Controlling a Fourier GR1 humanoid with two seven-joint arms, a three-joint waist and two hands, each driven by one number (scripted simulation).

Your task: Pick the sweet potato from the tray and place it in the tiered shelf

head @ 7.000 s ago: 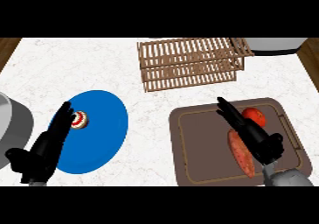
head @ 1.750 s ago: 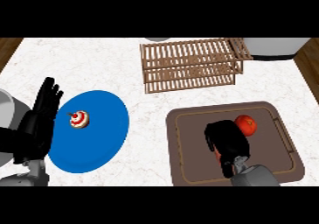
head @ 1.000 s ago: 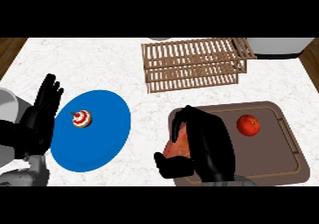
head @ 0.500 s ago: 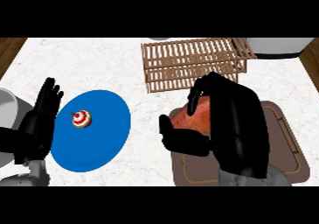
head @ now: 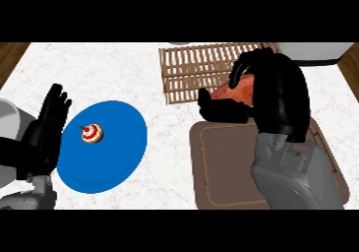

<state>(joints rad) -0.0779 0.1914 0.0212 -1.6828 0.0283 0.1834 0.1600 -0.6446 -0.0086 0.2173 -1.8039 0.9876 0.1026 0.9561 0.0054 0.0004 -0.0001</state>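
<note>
My right hand [head: 273, 93] is shut on the orange-red sweet potato [head: 236, 90], held up in the air over the near edge of the wooden tiered shelf [head: 193, 69]. Thumb and fingers curl round the potato and hide most of it. Below it lies the brown tray [head: 218, 167], partly covered by my grey right forearm. The red item seen earlier in the tray is hidden. My left hand [head: 40, 133] rests open at the left edge, fingers up.
A blue plate [head: 116, 147] with a small red-and-white item [head: 92, 133] lies left of the tray. A grey round vessel [head: 4, 142] shows at the far left edge, and a white object [head: 313, 51] sits at the back right.
My right hand closed on the sweet potato in the tray, lifted it and carried it back toward the tiered shelf. The left hand rose slightly and then stayed still.
</note>
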